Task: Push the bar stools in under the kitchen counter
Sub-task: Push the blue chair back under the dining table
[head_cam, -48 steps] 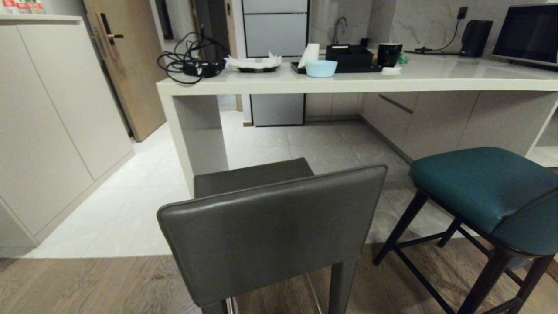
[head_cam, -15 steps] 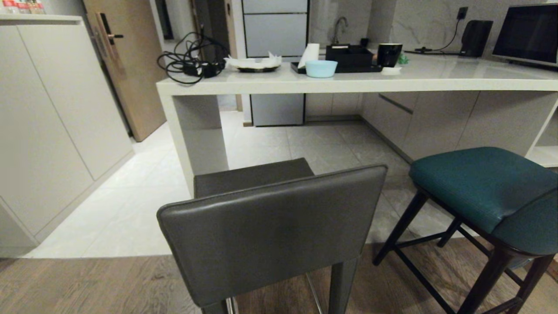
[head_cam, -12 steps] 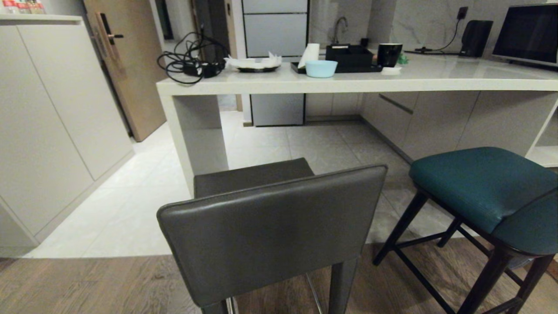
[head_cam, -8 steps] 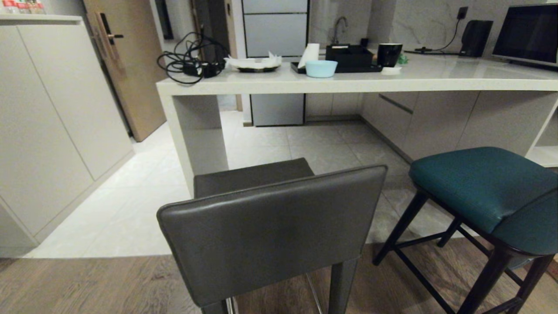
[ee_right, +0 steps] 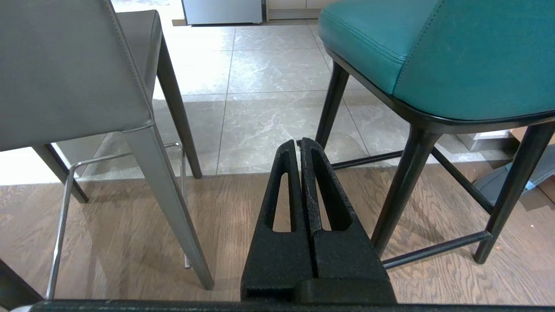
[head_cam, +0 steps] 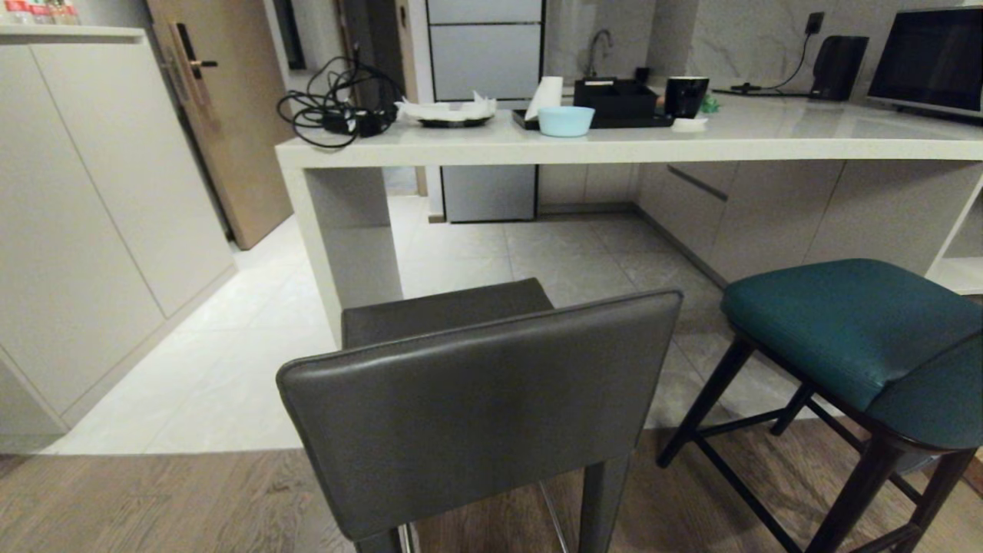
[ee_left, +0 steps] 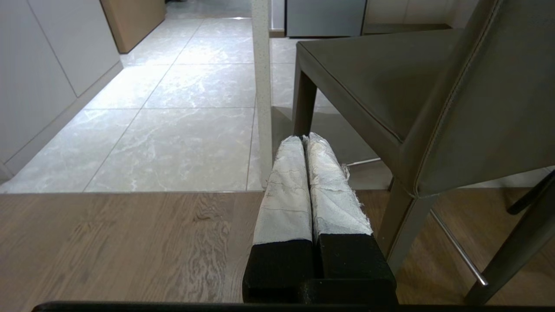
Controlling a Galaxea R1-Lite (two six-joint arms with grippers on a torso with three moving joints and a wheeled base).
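The head camera is looking down over the grey stool (head_cam: 476,399) toward the desk (head_cam: 614,146). Both wrist cameras are sitting low behind that stool (ee_left: 433,108) (close, near its legs), sharing it (ee_right: 69,73).

Left pincer (ee_left: 305,139) was closed, white-wrapped fingers (ee_left: 286,190) pressed together, holding nothing, pointing level and forward, low. Right pincer (ee_right: 299,142) was likewise closed, black fingers (ee_right: 282,195) touching, empty, level. Neither arm showed in the head view.
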